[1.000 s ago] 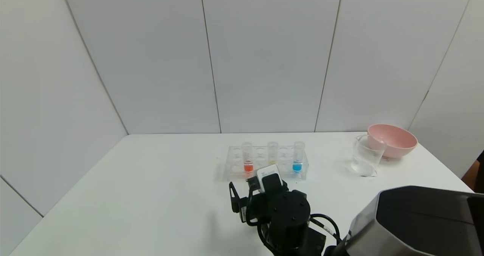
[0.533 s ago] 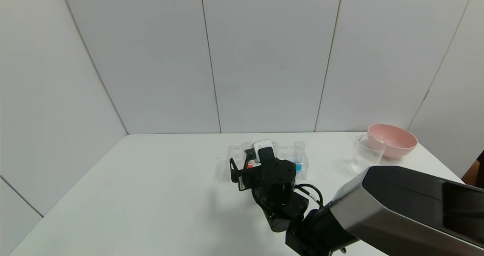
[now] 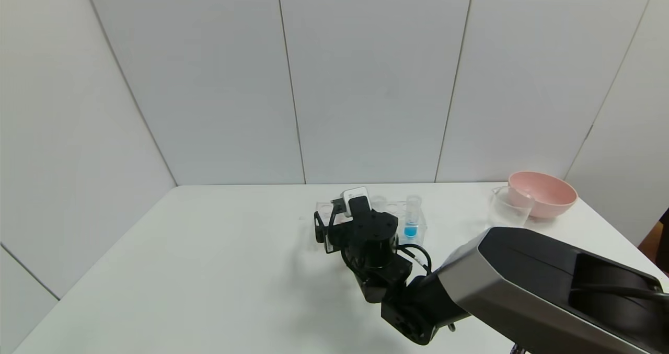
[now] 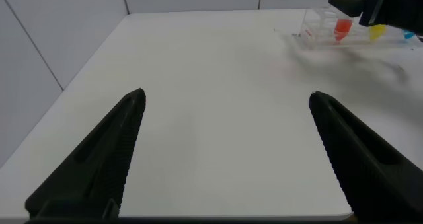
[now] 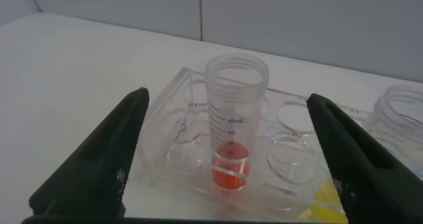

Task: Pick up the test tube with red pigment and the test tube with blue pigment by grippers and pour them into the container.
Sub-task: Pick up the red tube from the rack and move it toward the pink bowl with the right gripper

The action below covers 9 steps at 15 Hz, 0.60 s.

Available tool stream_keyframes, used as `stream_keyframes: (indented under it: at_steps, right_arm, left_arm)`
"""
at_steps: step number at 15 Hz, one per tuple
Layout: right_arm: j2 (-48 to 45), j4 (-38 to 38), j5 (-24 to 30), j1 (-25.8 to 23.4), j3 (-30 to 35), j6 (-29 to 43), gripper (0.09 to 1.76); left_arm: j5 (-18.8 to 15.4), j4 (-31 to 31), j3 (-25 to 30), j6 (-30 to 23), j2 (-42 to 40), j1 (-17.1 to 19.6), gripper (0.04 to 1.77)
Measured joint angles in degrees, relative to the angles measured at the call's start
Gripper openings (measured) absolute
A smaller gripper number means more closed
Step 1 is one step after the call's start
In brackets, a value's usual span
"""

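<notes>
The test tube with red pigment (image 5: 232,138) stands upright in a clear rack (image 5: 173,145). My right gripper (image 5: 228,95) is open, one finger on each side of that tube and neither touching it. In the head view the right gripper (image 3: 339,219) covers the rack's left half and hides the red tube. The test tube with blue pigment (image 3: 412,219) stands upright at the rack's right end. The container (image 3: 506,208), a clear beaker, sits far right. My left gripper (image 4: 226,94) hangs open over bare table, far from the rack (image 4: 320,27).
A pink bowl (image 3: 543,193) sits just behind the beaker at the table's back right. A like tube with yellow liquid (image 5: 398,121) stands in the rack beside the red one. The right arm's grey forearm (image 3: 543,286) crosses the front right of the table.
My right arm has reached forward to the rack, and its wrist now hides the red tube in the head view. Its jaws have stayed open.
</notes>
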Motion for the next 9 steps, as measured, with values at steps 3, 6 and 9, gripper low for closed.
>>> stream_keyframes:
  at_steps: [3,6,9]
  right_arm:
    - [0.6,0.0,0.0,-0.1,-1.0,-0.2,1.71]
    - [1.3,-0.3,0.1,-0.5,-1.1,-0.2,1.59]
    - [1.5,-0.4,0.1,-0.9,-1.0,-0.2,1.12]
  left_arm:
    - [0.0,0.0,0.0,0.0,0.0,0.0,1.76]
    - [0.0,0.0,0.0,0.0,0.0,0.0,1.76]
    - [0.0,0.0,0.0,0.0,0.0,0.0,1.76]
